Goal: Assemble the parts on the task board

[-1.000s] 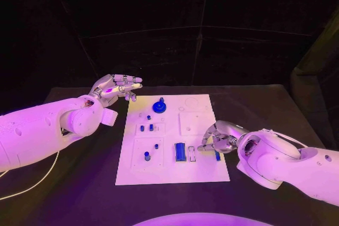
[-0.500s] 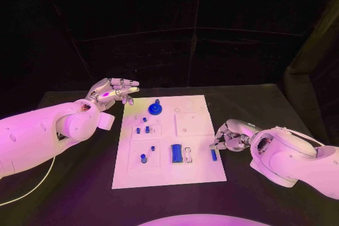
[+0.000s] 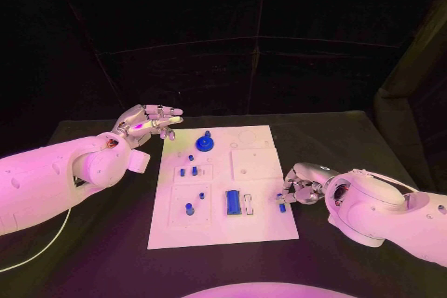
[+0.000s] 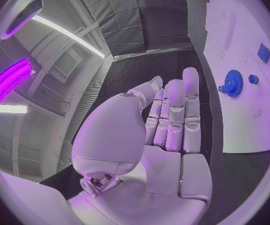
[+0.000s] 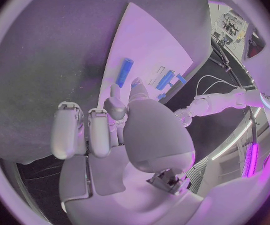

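The white task board [image 3: 265, 222] lies mid-table. On it are a blue gear [image 3: 204, 143], several small blue pegs [image 3: 189, 211], a blue block [image 3: 233, 202] and a short blue bar [image 3: 281, 207] near its right edge. My right hand [image 3: 300, 185] hovers at that edge, fingers curled in, tips just beside the bar. In the right wrist view the bar [image 5: 126, 71] lies flat on the board [image 5: 153, 40] just past my fingertips [image 5: 116, 95], with nothing held. My left hand [image 3: 149, 120] is raised beyond the board's far left corner, fingers [image 4: 175, 115] straight and empty, with the gear [image 4: 233, 82] off to its side.
An empty slim outline [image 3: 249, 202] lies between the block and the bar. Black tabletop [image 3: 354, 136] surrounds the board on every side. A white cable [image 3: 37, 243] runs along my left arm.
The camera shifted after the earliest frame. Since then my right hand has dropped slightly toward the blue bar. The left hand stays raised and the bar has not visibly moved.
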Robot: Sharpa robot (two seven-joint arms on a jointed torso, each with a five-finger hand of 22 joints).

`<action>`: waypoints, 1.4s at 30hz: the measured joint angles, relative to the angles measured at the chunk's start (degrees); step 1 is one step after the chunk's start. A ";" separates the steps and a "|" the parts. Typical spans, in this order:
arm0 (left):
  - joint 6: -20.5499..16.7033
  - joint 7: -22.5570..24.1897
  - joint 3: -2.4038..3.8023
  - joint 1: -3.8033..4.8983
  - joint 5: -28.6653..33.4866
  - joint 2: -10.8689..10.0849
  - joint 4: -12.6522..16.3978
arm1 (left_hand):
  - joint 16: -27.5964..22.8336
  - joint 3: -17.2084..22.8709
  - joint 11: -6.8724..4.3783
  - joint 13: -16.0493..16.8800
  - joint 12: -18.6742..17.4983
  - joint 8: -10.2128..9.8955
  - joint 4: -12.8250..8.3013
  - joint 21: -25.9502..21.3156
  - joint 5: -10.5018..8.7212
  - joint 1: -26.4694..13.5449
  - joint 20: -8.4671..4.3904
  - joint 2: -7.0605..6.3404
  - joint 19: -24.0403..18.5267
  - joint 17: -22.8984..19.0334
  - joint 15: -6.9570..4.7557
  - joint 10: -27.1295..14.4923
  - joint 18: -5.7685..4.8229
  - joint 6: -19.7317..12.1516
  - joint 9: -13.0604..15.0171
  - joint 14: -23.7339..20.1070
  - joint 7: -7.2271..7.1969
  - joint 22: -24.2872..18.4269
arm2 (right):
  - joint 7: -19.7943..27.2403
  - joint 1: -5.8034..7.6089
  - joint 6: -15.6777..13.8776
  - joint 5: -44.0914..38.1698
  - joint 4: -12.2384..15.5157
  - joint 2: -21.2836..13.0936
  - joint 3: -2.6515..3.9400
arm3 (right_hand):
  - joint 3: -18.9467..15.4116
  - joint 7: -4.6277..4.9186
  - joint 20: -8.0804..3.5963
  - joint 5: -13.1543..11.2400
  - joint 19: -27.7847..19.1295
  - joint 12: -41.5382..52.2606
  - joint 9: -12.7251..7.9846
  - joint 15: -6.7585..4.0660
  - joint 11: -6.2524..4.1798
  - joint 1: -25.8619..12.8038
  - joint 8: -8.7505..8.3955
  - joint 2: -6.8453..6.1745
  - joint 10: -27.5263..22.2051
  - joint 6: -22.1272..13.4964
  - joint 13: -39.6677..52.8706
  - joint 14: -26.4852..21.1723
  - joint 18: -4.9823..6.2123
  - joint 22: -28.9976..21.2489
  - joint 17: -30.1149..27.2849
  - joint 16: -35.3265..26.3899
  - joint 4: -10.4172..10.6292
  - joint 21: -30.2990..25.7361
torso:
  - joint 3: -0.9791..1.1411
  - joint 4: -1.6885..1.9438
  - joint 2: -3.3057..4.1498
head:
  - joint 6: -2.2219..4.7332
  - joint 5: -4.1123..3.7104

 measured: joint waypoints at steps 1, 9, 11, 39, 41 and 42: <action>0.01 0.00 0.00 0.00 0.00 0.00 -0.01 | 0.00 0.00 0.00 0.00 0.00 0.00 0.00 0.00 0.00 0.00 0.00 0.00 0.00 0.00 0.00 0.00 0.00 0.00 0.00 0.00 0.00 0.00 | -0.18 -0.02 0.37 -0.24 -0.06 0.06 0.00 | 0.00 0.00 0.00 0.00 0.00 0.00 0.00 0.00 0.00 0.00 0.00 0.00 0.00 0.00 0.00 0.00 0.00 0.00 0.00 0.00 0.00 0.00 | 0.00 0.00 0.00 | -0.02 0.01; 0.06 0.00 -0.01 0.00 0.00 -0.01 -0.02 | 0.00 0.00 0.00 0.00 0.00 0.00 0.00 0.00 0.00 0.00 0.00 0.00 0.00 0.00 0.00 0.00 0.00 0.00 0.00 0.00 0.00 0.00 | -1.13 -0.12 2.51 -1.37 -0.50 0.50 0.01 | -0.31 -0.21 0.00 0.00 0.00 -0.26 0.52 0.00 0.00 0.00 0.23 0.00 0.00 0.21 -0.08 0.00 0.00 -0.01 -0.15 0.00 -0.31 0.00 | -0.06 0.07 -0.02 | -0.08 0.04; 0.07 0.00 -0.01 0.00 0.00 -0.04 -0.02 | 0.00 0.00 0.00 0.00 0.00 0.00 0.00 0.00 0.00 0.00 0.00 0.00 0.00 0.00 0.00 0.00 0.00 0.00 0.00 0.00 0.00 0.01 | -1.28 -0.14 2.93 -1.65 -0.61 0.76 0.02 | -0.46 -0.21 0.00 0.00 0.00 -0.26 0.77 0.00 0.00 0.14 0.23 -0.13 0.00 0.21 -0.08 0.00 0.00 0.04 -0.15 0.00 -0.46 0.00 | -0.06 0.11 -0.03 | -0.10 0.09; 0.17 0.00 -0.03 0.00 0.00 -0.28 0.04 | 0.00 0.00 -0.20 0.01 0.23 0.00 0.00 0.00 0.00 0.00 0.00 0.00 0.00 0.01 0.00 -0.21 0.00 0.00 0.00 0.00 0.00 0.01 | -2.07 -0.87 5.12 -10.23 -0.73 4.21 0.34 | 3.80 0.16 -0.22 4.63 -0.22 -2.91 2.34 0.10 -0.28 10.47 -1.96 1.95 -0.77 -0.83 -1.08 -0.09 0.00 -0.34 -0.46 -0.30 -7.20 0.00 | -0.07 0.02 -0.02 | -0.21 0.19; 0.17 0.00 -0.03 0.00 0.00 -0.32 0.04 | 0.00 0.00 -0.21 0.01 0.23 0.00 0.00 0.00 0.00 0.00 0.00 0.00 0.00 0.02 0.00 -0.21 0.00 0.00 0.00 0.00 0.00 0.02 | -2.06 -0.90 4.72 -9.54 -0.39 3.85 0.32 | 4.84 0.01 -0.22 7.16 -0.22 -3.03 2.17 -0.03 -0.19 10.65 -2.59 2.13 -0.86 -0.79 -1.26 0.06 0.00 -0.22 -0.24 -0.30 -7.15 0.00 | -0.07 0.02 -0.02 | -0.21 0.25; 0.17 0.00 -0.03 0.00 0.00 -0.32 0.04 | 0.00 0.00 -0.20 0.01 0.23 0.00 0.00 0.00 0.00 0.00 0.00 0.00 0.00 0.01 0.00 -0.20 0.00 0.00 0.00 0.00 0.00 0.02 | -1.99 -0.91 4.46 -8.95 -0.22 3.65 0.32 | 5.25 0.12 -0.22 7.96 -0.22 -3.06 1.92 -0.11 -0.19 10.67 -2.75 2.15 -0.86 -0.68 -1.23 0.12 -0.01 -0.16 -0.18 -0.30 -7.07 0.00 | -0.07 0.02 -0.02 | -0.19 0.26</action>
